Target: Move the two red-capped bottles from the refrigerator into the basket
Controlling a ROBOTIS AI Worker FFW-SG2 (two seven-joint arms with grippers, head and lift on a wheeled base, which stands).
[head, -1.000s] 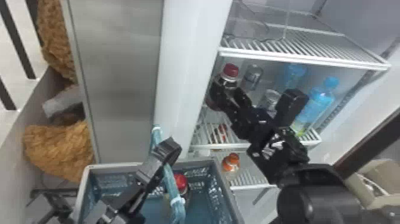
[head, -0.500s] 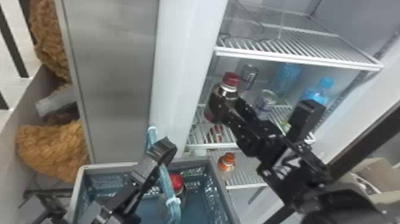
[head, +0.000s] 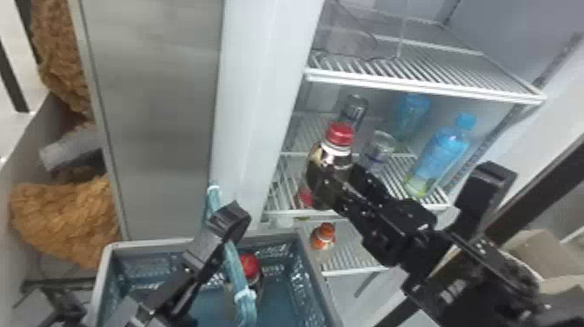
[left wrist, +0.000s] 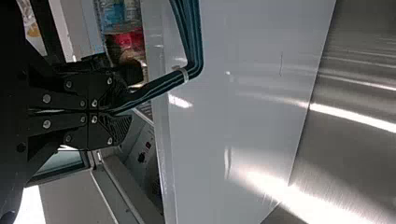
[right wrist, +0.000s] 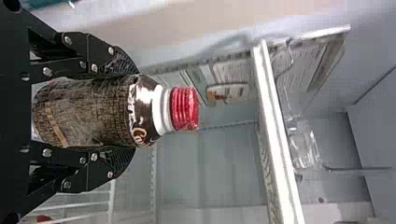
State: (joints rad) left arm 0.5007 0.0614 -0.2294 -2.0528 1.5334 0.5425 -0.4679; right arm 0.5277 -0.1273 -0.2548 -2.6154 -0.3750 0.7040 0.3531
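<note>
By the refrigerator shelves [head: 417, 91], our right pincer [head: 333, 185] pinches one red-capped bottle [head: 340, 135] while our left pincer [head: 229, 222] clamps the blue handle [head: 237, 266] of the basket [head: 147, 245] holding another red-capped bottle [head: 250, 266].

Two red-capped bottles [head: 340, 137], two cans [head: 354, 111], two blue containers [head: 441, 152], one orange bottle [head: 323, 237] and one basket [head: 152, 244] show.
</note>
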